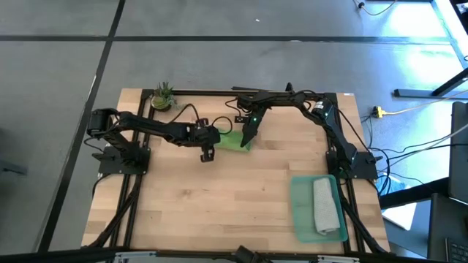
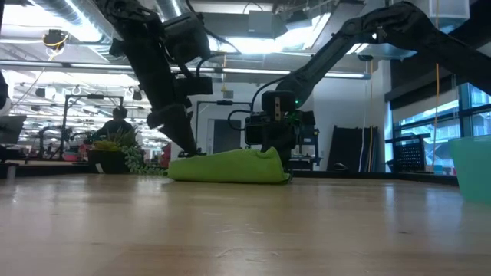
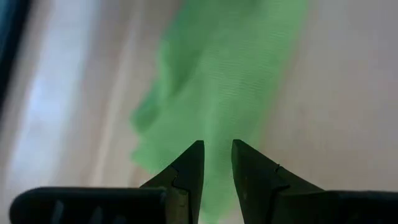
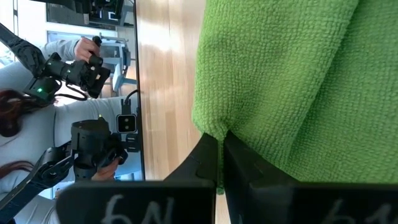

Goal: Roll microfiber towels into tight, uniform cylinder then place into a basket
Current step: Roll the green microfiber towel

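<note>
The bright green towel (image 1: 234, 141) lies in a low, loosely folded mound on the wooden table's far middle, also seen in the low view (image 2: 230, 167). My right gripper (image 4: 220, 155) is shut on its right end (image 2: 278, 157). My left gripper (image 3: 217, 155) stands open, slanting down over the towel's left end (image 2: 184, 157). The green cloth (image 3: 217, 81) shows through the gap between its fingers. The light grey towel (image 1: 327, 207) lies rolled inside the teal basket (image 1: 301, 212) at the near right. My right gripper pinches a corner of the green towel's edge (image 4: 214, 132) between its two shut fingers, coming in slanting down from the table's far right. The rest of the towel lies slack on the table. Whether my left gripper touches the towel, I cannot tell.
A small potted plant (image 1: 162, 96) stands at the far left corner. The basket (image 2: 472, 165) is at the near right edge. Bare wood (image 1: 212, 204) spreads across the near half of the table. A person (image 4: 37, 118) holding control handles shows beyond the table.
</note>
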